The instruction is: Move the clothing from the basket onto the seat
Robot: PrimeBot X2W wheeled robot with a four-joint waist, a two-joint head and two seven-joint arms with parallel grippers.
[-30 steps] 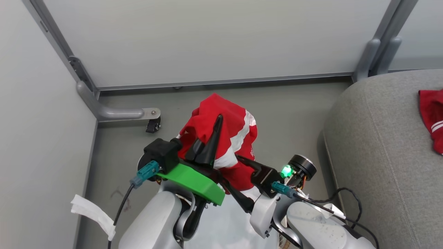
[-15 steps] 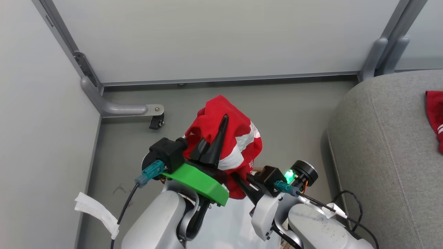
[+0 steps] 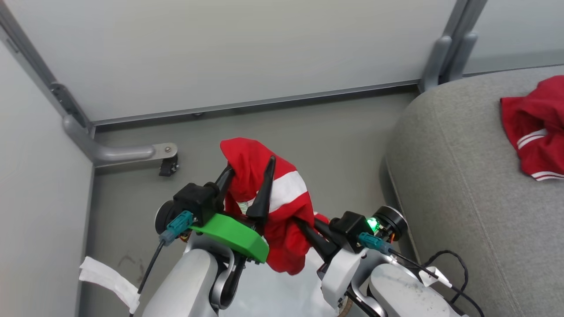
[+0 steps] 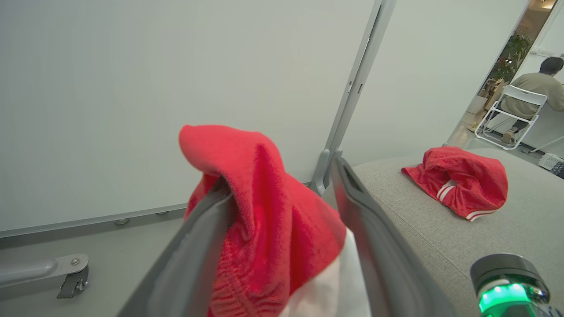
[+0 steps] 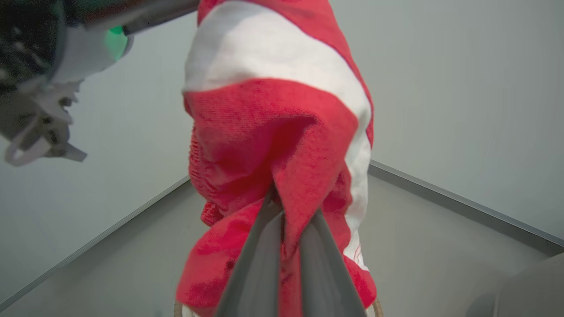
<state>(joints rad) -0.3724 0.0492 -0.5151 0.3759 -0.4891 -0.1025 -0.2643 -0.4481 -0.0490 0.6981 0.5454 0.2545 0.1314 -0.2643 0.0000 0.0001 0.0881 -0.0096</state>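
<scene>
A red garment with a broad white stripe [image 3: 269, 207] hangs in the air between my two grippers, above the floor and left of the seat. My left gripper [image 3: 250, 166] is open, its fingers spread, and the cloth drapes over and between them [image 4: 264, 211]. My right gripper [image 5: 288, 207] is shut on a lower fold of the same garment [image 5: 273, 132]. The grey seat [image 3: 454, 189] is at the right, and a second red garment [image 3: 535, 127] lies bunched on it [image 4: 460, 182]. Of the basket, a bit of brown rim [image 5: 377, 305] and white lining [image 3: 282, 290] show under my arms.
Pale partition panels close off the back and left, with a metal foot and caster [image 3: 165, 164] on the floor. A white strip [image 3: 105, 279] lies at the lower left. A black cable [image 3: 445, 259] loops beside the seat. Far off, a person sits on a white chair [image 4: 520, 108].
The camera has turned right, bringing more of the seat and its garment into view. My left gripper's fingers have spread apart, and the held garment sags lower.
</scene>
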